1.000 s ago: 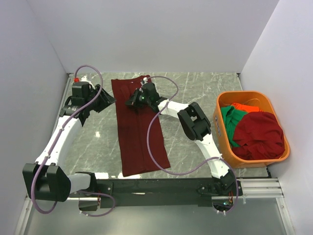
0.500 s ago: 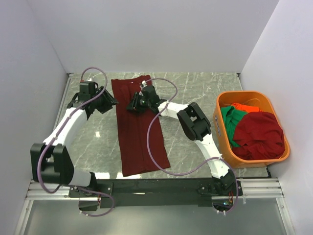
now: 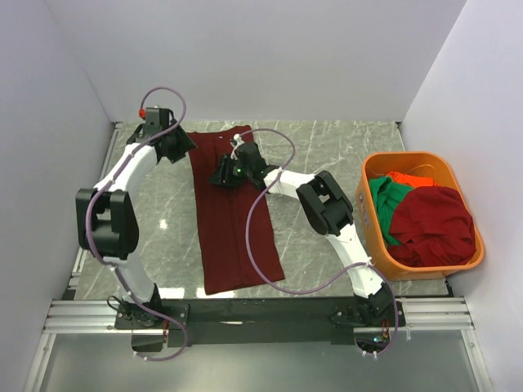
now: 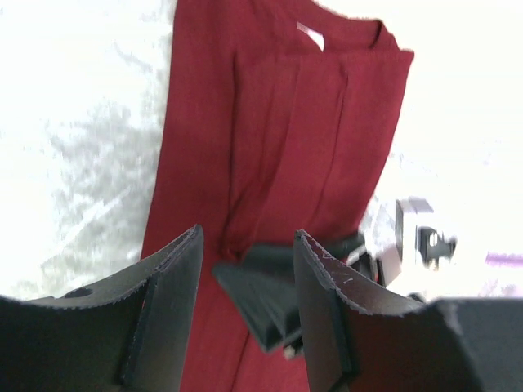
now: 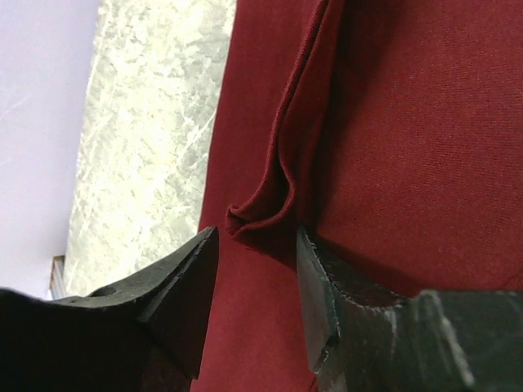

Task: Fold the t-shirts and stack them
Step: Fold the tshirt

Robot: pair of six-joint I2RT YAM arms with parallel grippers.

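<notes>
**Long shirt laid out, both grippers parted at its far end**

We see a marble table point(image 3: 327, 147) with a long maroon t-shirt point(image 3: 233, 237) lying flat on it. Its sides are folded in to make a narrow strip that runs from the far edge towards the arm bases, with the collar point(image 4: 343, 33) at the far end.

At the right edge of the table stands an orange basket point(image 3: 409, 158). It holds a second maroon t-shirt point(image 3: 433, 224) bunched on top, a green t-shirt point(image 3: 382, 204) beside it and an orange-red t-shirt point(image 3: 409, 177) behind.

The right gripper point(image 5: 257, 237) sits low over the far part of the strip. Its jaws stand apart and clamp nothing, and a small raised ridge point(image 5: 265, 204) of cloth lies just ahead of the gap.

The left gripper point(image 4: 247, 245) is at the strip's far left corner, jaws moderately apart with nothing between them. It is well above the cloth, not touching it.
</notes>
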